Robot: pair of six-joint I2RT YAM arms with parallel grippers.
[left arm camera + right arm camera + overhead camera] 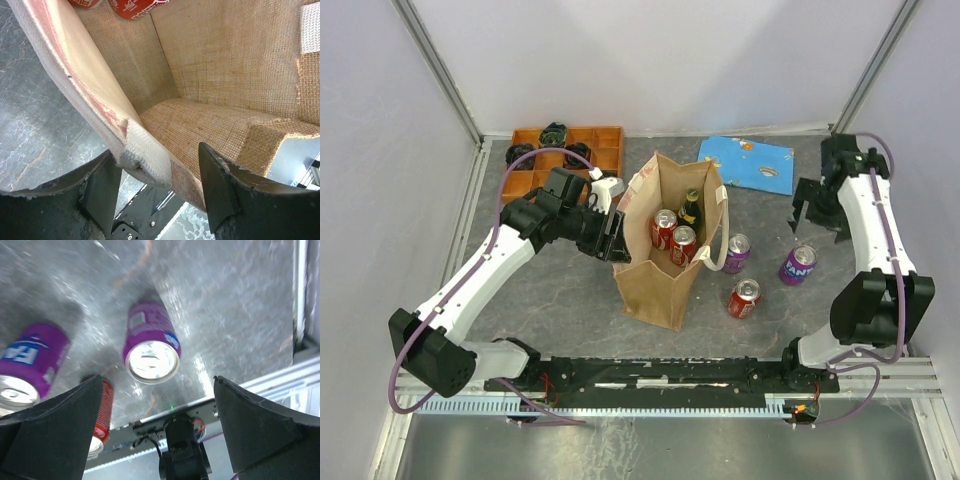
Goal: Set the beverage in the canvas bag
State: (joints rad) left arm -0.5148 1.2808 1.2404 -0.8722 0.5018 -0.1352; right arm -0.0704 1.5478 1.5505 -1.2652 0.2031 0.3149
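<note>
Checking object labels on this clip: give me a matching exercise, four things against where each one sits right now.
Things:
1. green bottle
2. rightmost purple can
3. orange tray
4. blue patterned item

Places:
A. at the table's far left
B. inside the canvas bag
C. lying flat at the far edge, right of the bag
D. upright below the right gripper, jaws open

Pairs: 1-B, 2-D, 3-A, 4-C
</note>
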